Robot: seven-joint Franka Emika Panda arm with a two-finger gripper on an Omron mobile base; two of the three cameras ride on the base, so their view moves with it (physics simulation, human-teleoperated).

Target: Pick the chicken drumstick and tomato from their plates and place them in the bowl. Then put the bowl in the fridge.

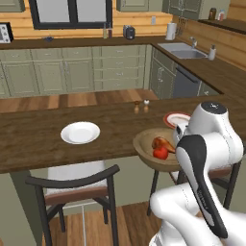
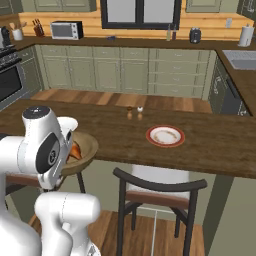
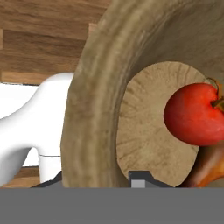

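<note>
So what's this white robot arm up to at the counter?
It is gripping a wooden bowl of food and is about to move it. The tomato and chicken drumstick already lie inside the bowl, which juts out past the counter edge. The claw is closed on the bowl's thick rim, one finger inside and one outside. Both plates sit bare: the white plate and the red-rimmed plate.

My arm [image 1: 211,144]: glossy white rounded shells, black joint bands, grey end cap; dark finger tips [image 3: 139,179] on my claw.
</note>
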